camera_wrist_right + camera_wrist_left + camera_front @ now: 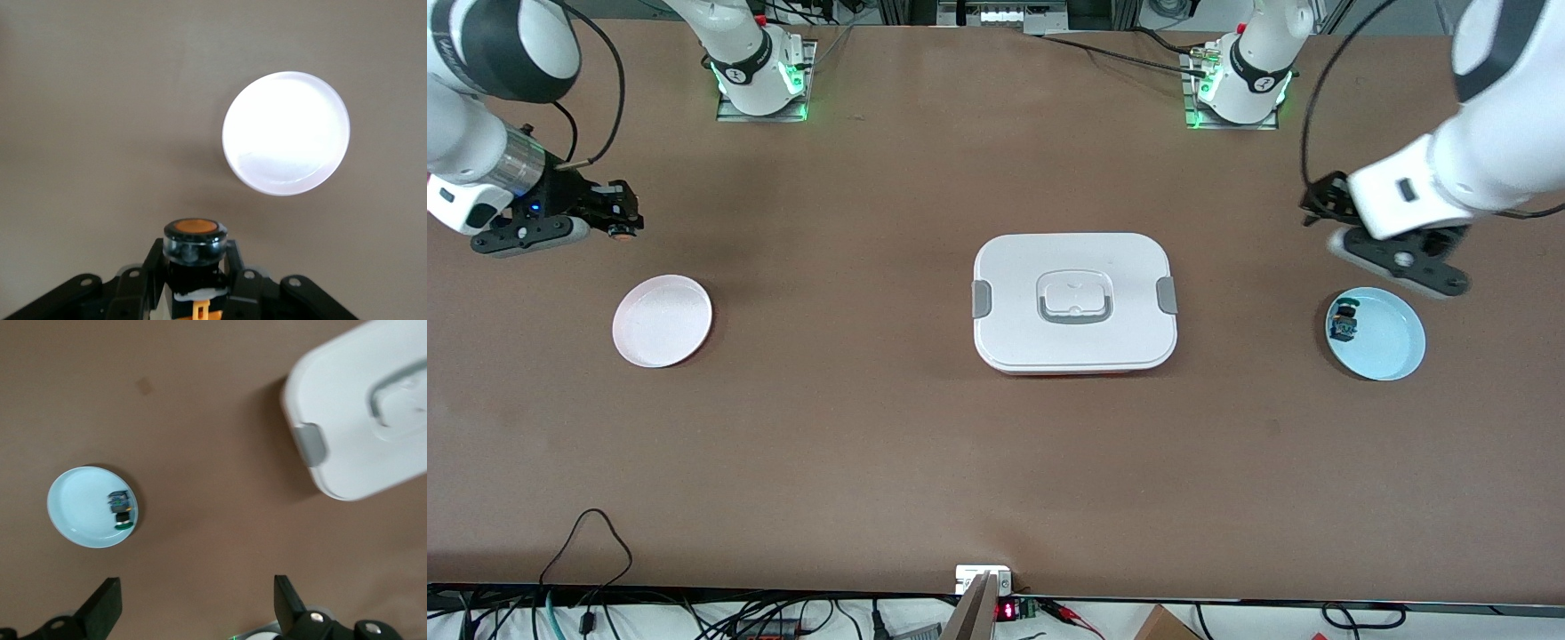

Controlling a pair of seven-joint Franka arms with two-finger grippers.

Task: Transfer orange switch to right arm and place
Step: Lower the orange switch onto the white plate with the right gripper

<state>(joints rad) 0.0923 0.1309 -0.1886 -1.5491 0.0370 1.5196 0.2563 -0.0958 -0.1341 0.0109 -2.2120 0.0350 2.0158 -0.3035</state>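
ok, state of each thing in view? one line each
orange switch: clamped in the right gripper, in the air
right gripper: shut on the switch, over bare table near the pink plate
left gripper: open, empty, above the table by the blue plate
pink plate: empty
blue plate: holds small dark components at its rim
white container: lid on, both side latches down

Even overhead light, soft shadows — pale plate (286, 133) glares white, lidded box (363, 407) blurs.
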